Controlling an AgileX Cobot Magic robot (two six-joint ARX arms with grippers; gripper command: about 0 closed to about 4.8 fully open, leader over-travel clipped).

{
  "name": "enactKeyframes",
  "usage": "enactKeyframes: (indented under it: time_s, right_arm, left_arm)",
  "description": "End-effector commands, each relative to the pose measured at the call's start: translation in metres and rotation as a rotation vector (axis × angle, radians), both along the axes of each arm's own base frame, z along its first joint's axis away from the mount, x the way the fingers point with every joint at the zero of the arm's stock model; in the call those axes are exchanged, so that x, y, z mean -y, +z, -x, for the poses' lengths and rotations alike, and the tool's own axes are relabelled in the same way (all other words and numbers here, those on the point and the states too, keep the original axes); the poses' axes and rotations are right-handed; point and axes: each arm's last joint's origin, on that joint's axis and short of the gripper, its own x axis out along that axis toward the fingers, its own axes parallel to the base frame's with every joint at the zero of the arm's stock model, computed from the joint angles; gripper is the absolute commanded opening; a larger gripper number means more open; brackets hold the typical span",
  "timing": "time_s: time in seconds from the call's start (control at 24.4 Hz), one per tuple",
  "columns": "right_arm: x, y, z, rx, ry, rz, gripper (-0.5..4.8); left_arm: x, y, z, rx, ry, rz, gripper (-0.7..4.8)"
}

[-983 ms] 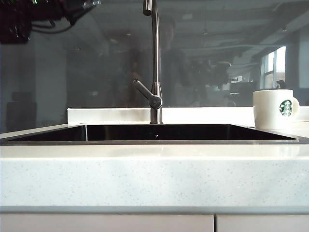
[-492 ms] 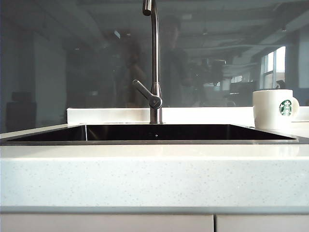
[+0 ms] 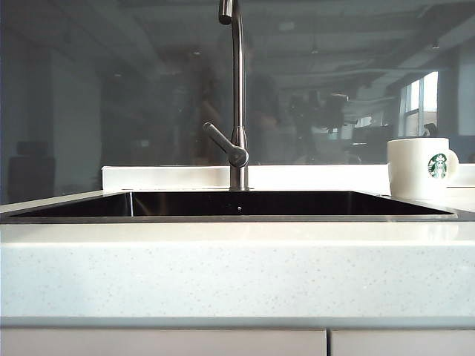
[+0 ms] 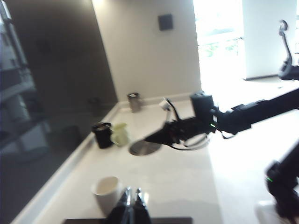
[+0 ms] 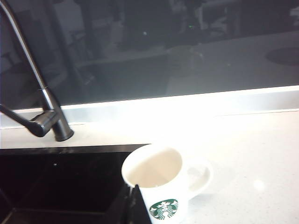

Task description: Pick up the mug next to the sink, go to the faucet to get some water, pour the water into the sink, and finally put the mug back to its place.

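While the mug (image 3: 419,167) stands upright on the counter (image 3: 237,271) right of the sink (image 3: 237,204), behind which rises the faucet (image 3: 237,96), left gripper (image 4: 132,201) and right gripper (image 5: 134,192) hang above it, clenched, empty.

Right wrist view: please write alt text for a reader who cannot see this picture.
A white mug with a green logo stands upright on the pale countertop beside the dark sink, its handle turned away from the basin. The shut right gripper hangs well above and short of the mug; the steel faucet rises behind the sink.
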Motion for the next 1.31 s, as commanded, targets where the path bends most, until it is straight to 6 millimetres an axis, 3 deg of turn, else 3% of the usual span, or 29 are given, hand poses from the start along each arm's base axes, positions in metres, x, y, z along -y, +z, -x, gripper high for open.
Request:
enactKeyframes:
  time_s: [0.04, 0.2, 0.49, 0.78, 1.07, 1.19, 1.27, 1.31]
  right_arm:
    - [0.001, 0.003, 0.001, 0.02, -0.007, 0.002, -0.06]
    - [0.001, 0.002, 0.0, 0.016, -0.007, 0.001, -0.06]
    - [0.001, 0.0, -0.001, 0.003, -0.005, -0.002, -0.06]
    - [0.001, 0.0, -0.001, 0.002, -0.005, -0.003, -0.06]
    - [0.001, -0.001, -0.001, -0.012, -0.005, -0.007, -0.06]
    - [0.001, -0.001, -0.001, -0.014, -0.005, -0.008, -0.06]
    - [0.001, -0.001, -0.001, -0.015, -0.005, -0.008, -0.06]
    - [0.001, -0.001, -0.001, -0.015, -0.005, -0.008, -0.06]
  left_arm:
    - [-0.004, 0.007, 0.003, 0.079, 0.054, 0.169, -0.05]
    - [-0.005, 0.01, 0.002, 0.1, 0.076, 0.264, -0.04]
    - [-0.006, 0.007, 0.002, 0.069, 0.058, 0.153, -0.05]
    - [-0.018, 0.008, -0.001, 0.055, 0.122, 0.235, -0.05]
    - [-0.018, 0.03, 0.036, 0.163, 0.24, 0.261, -0.05]
    - [-0.016, 0.034, 0.051, 0.169, 0.46, 0.289, -0.05]
    - [-0.018, 0.023, 0.064, 0.052, 0.837, 0.36, -0.05]
    - [-0.02, 0.012, 0.075, -0.06, 1.116, 0.388, -0.05]
